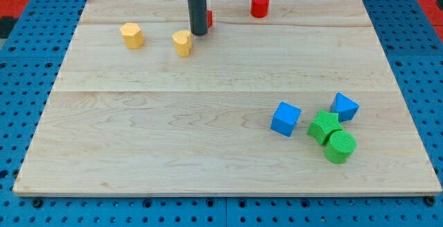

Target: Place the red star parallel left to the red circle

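Note:
The red circle (pixel 259 5), a round red block, stands near the top edge of the wooden board, right of the middle. The red star (pixel 209 19) is mostly hidden behind my dark rod; only a sliver of red shows at the rod's right side. My tip (pixel 199 32) rests on the board right in front of the red star, to the left of the red circle. A yellow heart-like block (pixel 183 42) lies just below-left of my tip.
A yellow block (pixel 131 34) lies at the upper left. At the lower right sit a blue cube (pixel 285 118), a blue block (pixel 344 106), a green star (pixel 324 126) and a green round block (pixel 340 147). The board (pixel 173 144) lies on a blue pegboard.

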